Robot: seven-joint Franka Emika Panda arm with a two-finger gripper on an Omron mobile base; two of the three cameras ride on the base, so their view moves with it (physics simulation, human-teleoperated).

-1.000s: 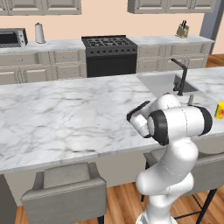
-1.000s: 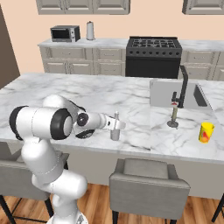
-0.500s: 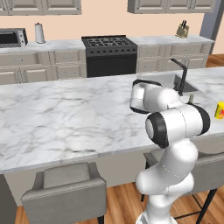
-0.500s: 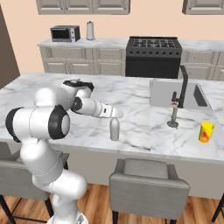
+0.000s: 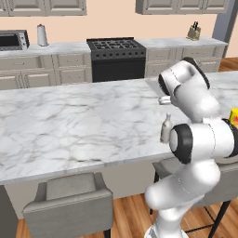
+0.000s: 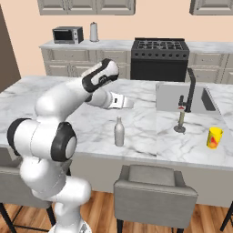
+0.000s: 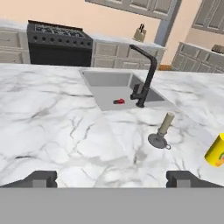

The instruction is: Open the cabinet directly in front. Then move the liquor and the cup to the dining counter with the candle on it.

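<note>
the liquor (image 6: 119,131) stands upright at mid-frame on the marble desk (image 6: 54,93), free of my fingers (image 7: 112,179), which are spread wide with nothing between them. the cup (image 6: 214,137) sits at right near the candle (image 6: 181,121). i judge both deliveries done.

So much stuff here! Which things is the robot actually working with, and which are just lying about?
Part of the job:
liquor
cup
dining counter
candle

Just lying about:
microwave
stove
faucet
stool
knife block
</note>
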